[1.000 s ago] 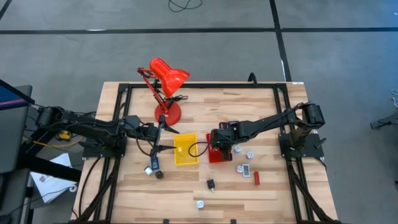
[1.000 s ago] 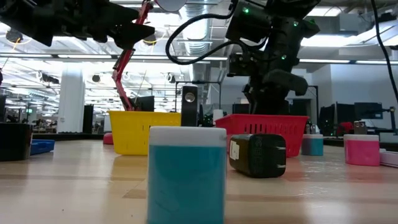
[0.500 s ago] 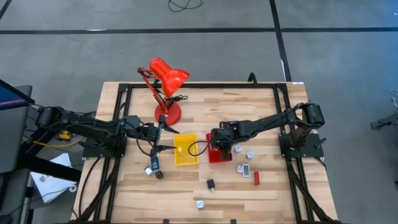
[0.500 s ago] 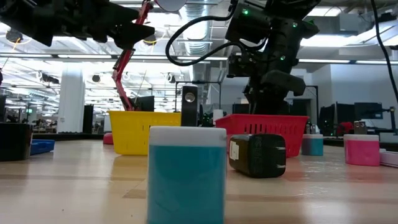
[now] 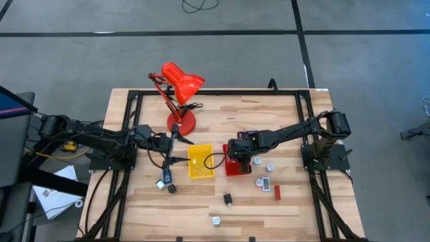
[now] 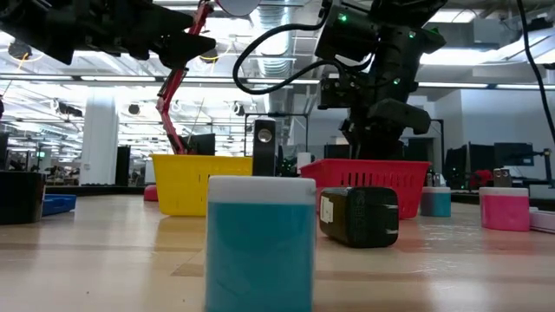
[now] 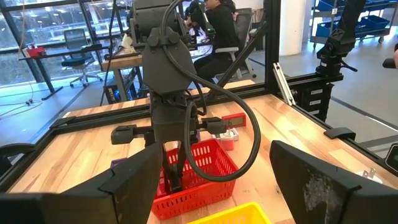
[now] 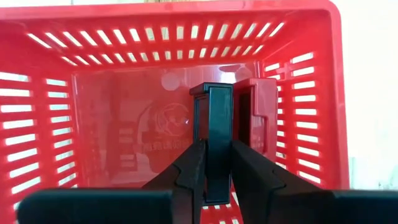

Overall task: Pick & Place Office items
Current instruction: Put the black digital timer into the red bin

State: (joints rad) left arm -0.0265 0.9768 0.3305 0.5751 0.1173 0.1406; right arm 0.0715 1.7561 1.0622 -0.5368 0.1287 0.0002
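Observation:
My right gripper points steeply down into the red tray and is shut on a flat black office item. A red piece lies in the tray beside it. My left gripper hovers level and open beside the yellow tray, with nothing between its fingers. More office items lie loose on the table: a blue one, black ones, silvery-white ones and a red one. My right gripper pinches the black item between its two fingers, which lie on its two broad sides at the near end. The fingers come from above, slanting down, along the item. The item points on past the fingertips toward the tray floor; whether it touches the floor I cannot tell.
A red desk lamp stands at the far side, left of centre, its arm reaching up beyond my left gripper. The two trays stand side by side in the table's middle. In the low view a blue block and a black block stand close in front.

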